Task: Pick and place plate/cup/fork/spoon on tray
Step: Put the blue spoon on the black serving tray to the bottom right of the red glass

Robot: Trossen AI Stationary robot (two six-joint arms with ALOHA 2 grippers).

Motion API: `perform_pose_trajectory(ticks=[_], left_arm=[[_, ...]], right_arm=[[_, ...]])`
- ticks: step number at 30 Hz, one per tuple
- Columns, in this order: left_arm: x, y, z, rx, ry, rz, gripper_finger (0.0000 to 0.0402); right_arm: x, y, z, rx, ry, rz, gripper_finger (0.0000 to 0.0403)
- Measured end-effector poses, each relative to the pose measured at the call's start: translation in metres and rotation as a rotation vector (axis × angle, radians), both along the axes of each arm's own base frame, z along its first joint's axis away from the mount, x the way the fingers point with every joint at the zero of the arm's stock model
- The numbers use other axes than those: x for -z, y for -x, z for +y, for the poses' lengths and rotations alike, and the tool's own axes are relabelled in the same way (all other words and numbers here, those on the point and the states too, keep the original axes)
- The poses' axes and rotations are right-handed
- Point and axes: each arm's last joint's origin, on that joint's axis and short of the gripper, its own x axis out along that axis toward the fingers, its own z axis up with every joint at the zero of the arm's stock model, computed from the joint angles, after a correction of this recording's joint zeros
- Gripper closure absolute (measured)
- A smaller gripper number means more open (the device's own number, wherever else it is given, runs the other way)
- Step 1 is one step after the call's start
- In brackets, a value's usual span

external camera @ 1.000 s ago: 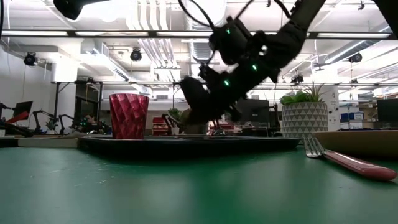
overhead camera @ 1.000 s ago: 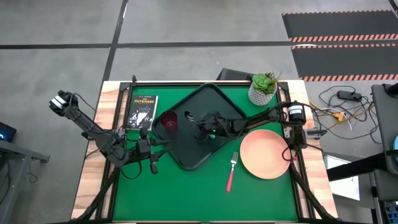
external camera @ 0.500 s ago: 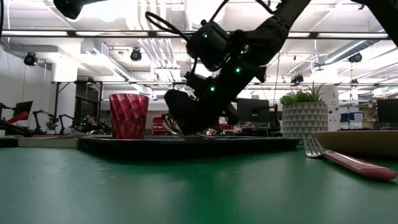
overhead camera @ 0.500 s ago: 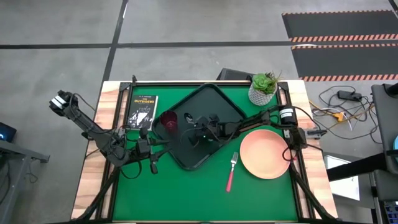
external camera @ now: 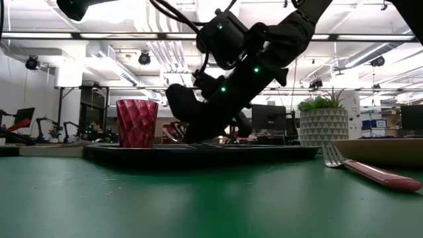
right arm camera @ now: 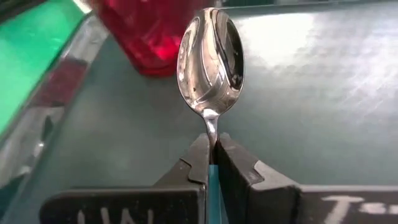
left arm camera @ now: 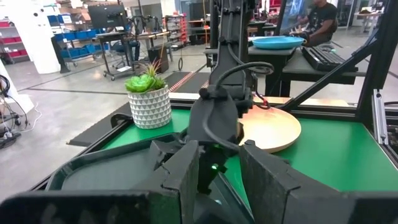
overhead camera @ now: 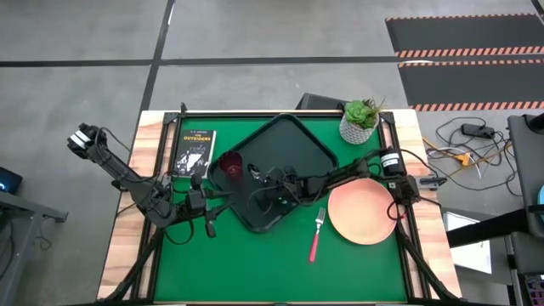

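Note:
The black tray (overhead camera: 293,149) lies at the table's middle. The maroon cup (overhead camera: 231,164) stands upright on the tray's left part and also shows in the low view (external camera: 137,123). My right gripper (overhead camera: 262,185) is low over the tray, right of the cup, shut on the spoon (right arm camera: 210,59). The peach-pink plate (overhead camera: 361,210) lies on the green mat right of the tray. The pink-handled fork (overhead camera: 316,234) lies flat between the tray and the plate. My left gripper (left arm camera: 221,180) is open and empty at the tray's left edge. My right gripper pinches the spoon by its neck and teal handle (right arm camera: 212,177) between the two fingers. The silver bowl (right arm camera: 210,59) sticks out past the fingertips toward the cup. The fingers (external camera: 188,122) slant down from the table's right. Whether the bowl touches the tray floor cannot be told.
A small black book (overhead camera: 195,151) lies left of the tray at the far side. A white pot with a green plant (overhead camera: 359,121) stands at the far right. Open green mat (overhead camera: 255,263) lies near the front edge.
My right gripper has gone toward the table's left edge and a little toward the near edge, sinking lower over the tray with the spoon, closer to the cup. It has stayed shut on the spoon.

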Motion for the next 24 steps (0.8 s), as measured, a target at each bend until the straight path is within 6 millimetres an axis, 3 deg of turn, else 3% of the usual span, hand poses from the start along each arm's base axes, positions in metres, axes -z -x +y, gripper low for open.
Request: perform_pose_trajectory(ticks=[16, 24], left_arm=[[0.0, 0.0, 0.0, 0.0, -0.001, 0.0, 0.0302], [0.0, 0.0, 0.0, 0.0, 0.001, -0.001, 0.0302]], right_arm=[[0.019, -0.003, 0.006, 0.048, -0.005, -0.015, 0.039], [0.019, -0.003, 0.006, 0.03, 0.018, 0.002, 0.039]])
